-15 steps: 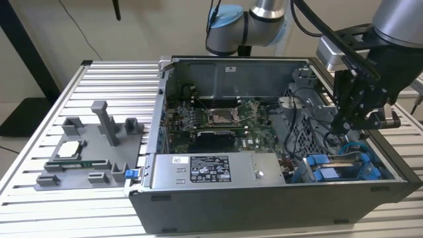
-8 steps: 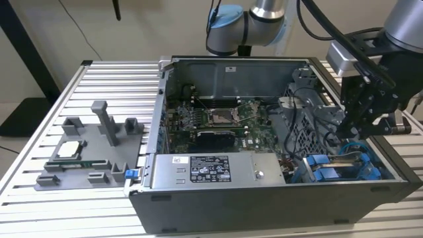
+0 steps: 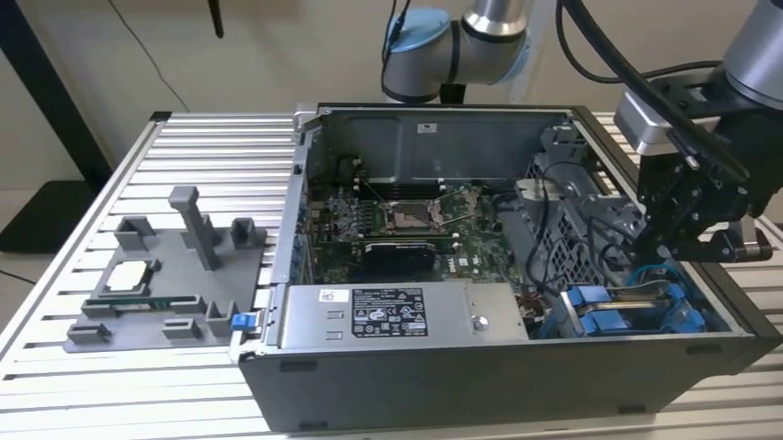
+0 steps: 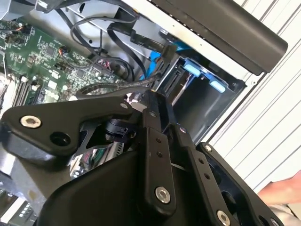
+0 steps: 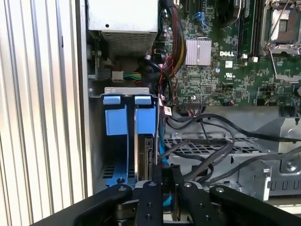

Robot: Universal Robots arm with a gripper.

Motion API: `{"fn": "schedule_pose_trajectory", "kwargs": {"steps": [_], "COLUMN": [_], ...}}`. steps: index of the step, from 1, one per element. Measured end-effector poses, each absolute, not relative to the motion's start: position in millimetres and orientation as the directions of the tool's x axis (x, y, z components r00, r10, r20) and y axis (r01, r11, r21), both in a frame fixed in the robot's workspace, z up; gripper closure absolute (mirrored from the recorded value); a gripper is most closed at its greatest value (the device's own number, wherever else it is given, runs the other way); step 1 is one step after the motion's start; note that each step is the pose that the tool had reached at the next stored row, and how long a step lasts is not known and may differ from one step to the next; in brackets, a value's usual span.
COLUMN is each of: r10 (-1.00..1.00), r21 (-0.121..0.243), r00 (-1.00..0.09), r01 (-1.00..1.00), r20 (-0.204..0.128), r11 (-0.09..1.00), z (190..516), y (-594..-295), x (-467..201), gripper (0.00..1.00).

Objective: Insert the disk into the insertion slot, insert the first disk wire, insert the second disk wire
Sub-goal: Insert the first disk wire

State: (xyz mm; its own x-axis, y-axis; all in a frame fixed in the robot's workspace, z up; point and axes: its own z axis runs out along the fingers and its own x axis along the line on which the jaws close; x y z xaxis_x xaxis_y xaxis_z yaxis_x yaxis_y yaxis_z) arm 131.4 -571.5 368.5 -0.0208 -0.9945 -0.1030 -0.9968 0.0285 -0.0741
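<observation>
In the exterior view, the pincer [image 3: 655, 258] hangs low over the insertion slot [image 3: 610, 321], placed to reach the cabling there. In the second wrist view its jaws look drawn shut. In the first wrist view the disk [image 5: 146, 157] sits edge-on in the slot, with a blue wire [image 5: 161, 147] just beside it.

Soft, even room light falls from above in the exterior view. The ribbed desk [image 3: 73, 403] on the exterior view's left reads pale and bright, while the inside of the computer case [image 3: 428, 137] is dimmer, with the circuit board [image 3: 404, 220] in mild shade. The power box [image 3: 391, 316] carries a faint sheen. In the second wrist view the desk is washed out by glare, and the black claw [image 4: 153, 96], close to the lens, is dark and soft. A hand [image 4: 282, 193] at the corner is blurred. In the first wrist view 2 blue tabs [image 5: 128, 113] glow, and the drive bay [image 5: 115, 172] beneath them sinks into shadow.
</observation>
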Motion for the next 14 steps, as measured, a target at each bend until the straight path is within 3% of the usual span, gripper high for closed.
{"fn": "schedule_pose_trajectory", "kwargs": {"steps": [5, 14], "r10": [-0.994, -0.994], "r21": [-0.066, -0.001], "r00": [-0.022, -0.028], "r01": [-0.997, -1.000], "r20": [-0.105, -0.104], "r11": [0.029, 0.029], "z": [366, 361], "y": [-578, -579], "x": [135, 150], "gripper": [1.00, 1.00]}}
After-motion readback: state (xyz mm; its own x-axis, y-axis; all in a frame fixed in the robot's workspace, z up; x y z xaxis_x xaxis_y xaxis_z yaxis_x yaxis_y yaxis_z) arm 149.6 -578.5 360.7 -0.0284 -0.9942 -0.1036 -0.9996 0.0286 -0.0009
